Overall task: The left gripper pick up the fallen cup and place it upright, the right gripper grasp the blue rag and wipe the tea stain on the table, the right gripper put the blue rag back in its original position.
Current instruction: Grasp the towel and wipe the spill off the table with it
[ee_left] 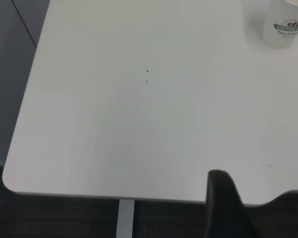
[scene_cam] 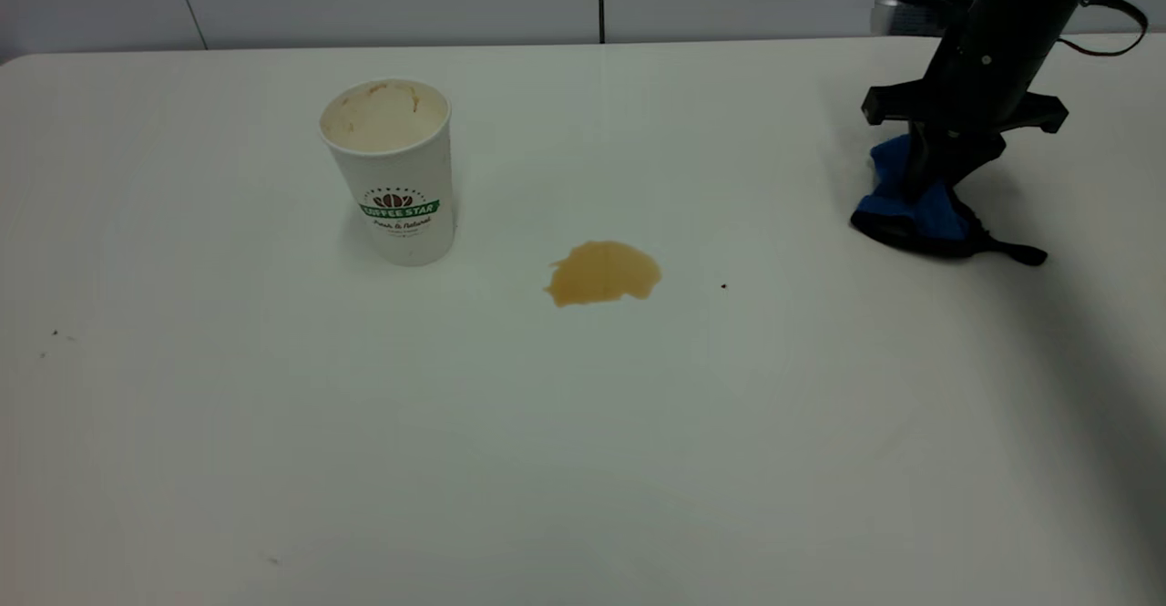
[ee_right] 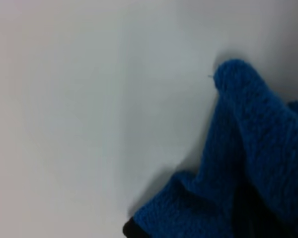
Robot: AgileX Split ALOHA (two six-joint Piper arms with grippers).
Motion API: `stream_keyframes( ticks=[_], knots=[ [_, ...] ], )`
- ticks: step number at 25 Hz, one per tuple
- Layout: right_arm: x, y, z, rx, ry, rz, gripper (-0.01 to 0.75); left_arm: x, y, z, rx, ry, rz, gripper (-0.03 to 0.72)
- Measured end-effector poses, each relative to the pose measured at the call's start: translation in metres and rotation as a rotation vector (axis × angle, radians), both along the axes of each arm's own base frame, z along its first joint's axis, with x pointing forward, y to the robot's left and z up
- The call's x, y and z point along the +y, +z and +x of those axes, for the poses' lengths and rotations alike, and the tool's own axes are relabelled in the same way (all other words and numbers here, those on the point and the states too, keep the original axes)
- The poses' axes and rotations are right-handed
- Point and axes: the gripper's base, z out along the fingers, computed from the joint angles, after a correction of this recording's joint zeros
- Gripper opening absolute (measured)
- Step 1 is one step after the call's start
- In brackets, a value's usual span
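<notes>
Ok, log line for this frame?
white paper cup: upright | amber tea stain: unwiped | right gripper: on fuzzy blue rag | left gripper: off table

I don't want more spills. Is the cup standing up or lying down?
Standing up. The cup sits on its base on the table, mouth facing up, beside the tea stain.

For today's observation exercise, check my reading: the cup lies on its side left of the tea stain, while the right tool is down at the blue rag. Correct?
One detail is wrong. The exterior view shows the cup standing upright, mouth up, not on its side. It is left of the tea stain, and the right tool is down at the blue rag.
</notes>
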Motion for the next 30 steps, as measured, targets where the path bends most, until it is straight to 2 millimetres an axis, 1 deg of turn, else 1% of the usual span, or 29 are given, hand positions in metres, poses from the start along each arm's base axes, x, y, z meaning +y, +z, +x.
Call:
stream_keyframes(
  ticks=[3, 4, 7, 9, 13, 17, 22, 24, 26, 29, 30],
  knots=[
    [0.014, 0.000, -0.002, 0.013, 0.029, 0.002, 0.085, 0.000, 0.000, 0.000, 0.000, 0.000, 0.000, 0.416],
    [0.023, -0.001, -0.003, 0.018, 0.053, -0.004, 0.085, 0.000, 0.000, 0.000, 0.000, 0.000, 0.000, 0.416],
    [0.061, -0.001, -0.007, 0.026, 0.151, -0.038, 0.085, 0.000, 0.000, 0.000, 0.000, 0.000, 0.000, 0.416],
    [0.093, 0.000, -0.013, 0.028, 0.225, -0.047, 0.085, 0.000, 0.000, 0.000, 0.000, 0.000, 0.000, 0.416],
    [0.151, 0.000, -0.027, 0.017, 0.342, -0.047, 0.085, 0.000, 0.000, 0.000, 0.000, 0.000, 0.000, 0.416],
    [0.197, 0.000, -0.043, 0.004, 0.433, -0.047, 0.085, 0.000, 0.000, 0.000, 0.000, 0.000, 0.000, 0.416],
    [0.246, 0.000, -0.063, -0.029, 0.493, -0.037, 0.085, 0.000, 0.000, 0.000, 0.000, 0.000, 0.000, 0.416],
    [0.263, 0.000, -0.070, -0.060, 0.502, -0.027, 0.085, 0.000, 0.000, 0.000, 0.000, 0.000, 0.000, 0.416],
    [0.274, 0.000, -0.072, -0.100, 0.495, -0.012, 0.085, 0.000, 0.000, 0.000, 0.000, 0.000, 0.000, 0.416],
    [0.279, 0.000, -0.067, -0.175, 0.467, 0.010, 0.085, 0.000, 0.000, 0.000, 0.000, 0.000, 0.000, 0.416],
    [0.278, 0.001, -0.063, -0.199, 0.450, 0.016, 0.085, 0.000, 0.000, 0.000, 0.000, 0.000, 0.000, 0.416]
  ],
)
